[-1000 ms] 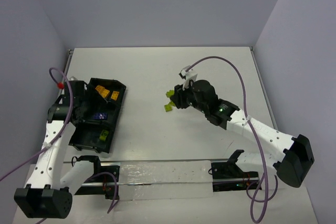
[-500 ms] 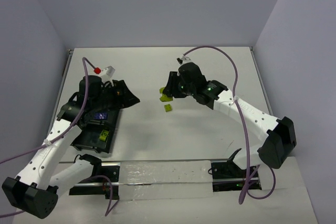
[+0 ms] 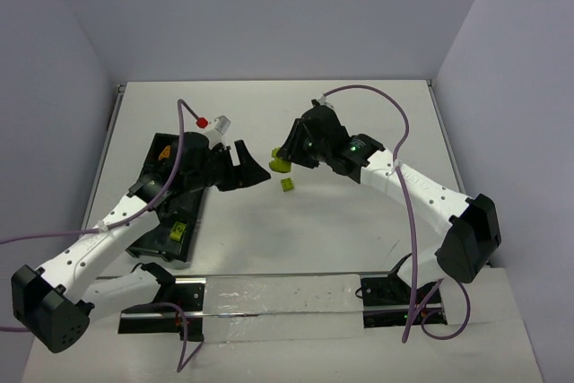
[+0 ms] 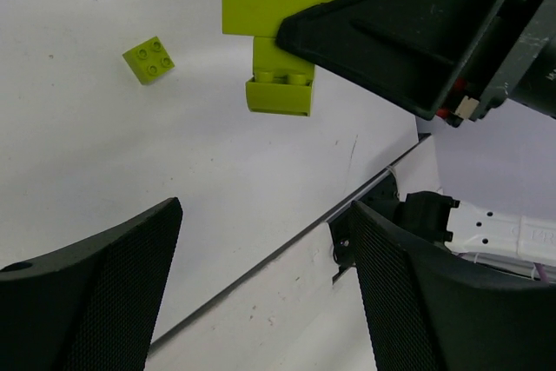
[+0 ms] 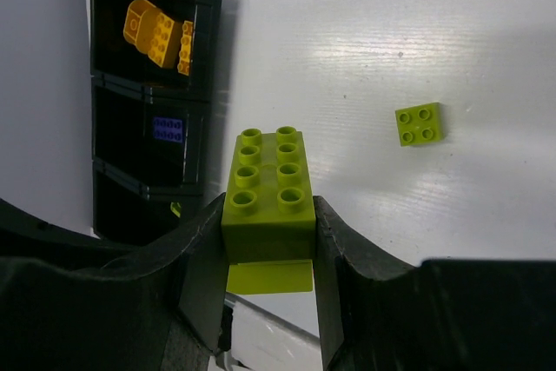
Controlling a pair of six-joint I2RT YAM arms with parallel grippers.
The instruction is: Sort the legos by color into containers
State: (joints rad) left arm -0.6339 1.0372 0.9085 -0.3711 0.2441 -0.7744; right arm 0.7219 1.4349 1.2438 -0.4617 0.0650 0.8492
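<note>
Right wrist view: green stack pinched, sorting tray well off to the side

Lime-green stacked plastic brick clump point(image 5: 268, 182) is up off the white surface point(image 5: 347, 41), with the right claw point(image 5: 268, 219) pressed onto the top brick's long sides and the lower pieces just hanging under it. One small loose lime-green square brick point(image 5: 421, 123) lies on the surface nearby. The long black plastic tray point(image 5: 156, 93) sits well apart, with orange-yellow bricks point(image 5: 156, 30) in one compartment, a blue-purple brick point(image 5: 167, 129) in the next and a green brick point(image 3: 177, 231) in the one after. Left claw point(image 4: 265, 241) is spread wide with nothing in it, hovering close to the held clump. My worry: only the top brick looks gripped, so a bump from that left claw or a jerky swing could pop the lower pieces off, maybe into the blue compartment.
</note>
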